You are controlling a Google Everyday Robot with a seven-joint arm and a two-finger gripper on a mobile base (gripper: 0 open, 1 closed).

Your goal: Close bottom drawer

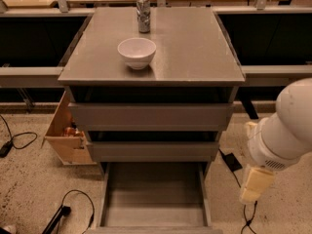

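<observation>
The bottom drawer of the grey cabinet stands pulled far out towards me, showing its long shallow grey tray; its front lies at the lower edge of the view. My arm's white rounded body is to the right of the cabinet. The cream-coloured gripper hangs below it, over the floor, to the right of the open drawer's right side and apart from it.
Two wider grey drawer fronts sit above, slightly out. A white bowl and a metal can stand on the cabinet top. An open cardboard box stands on the floor on the left. Cables and a black block lie on the floor.
</observation>
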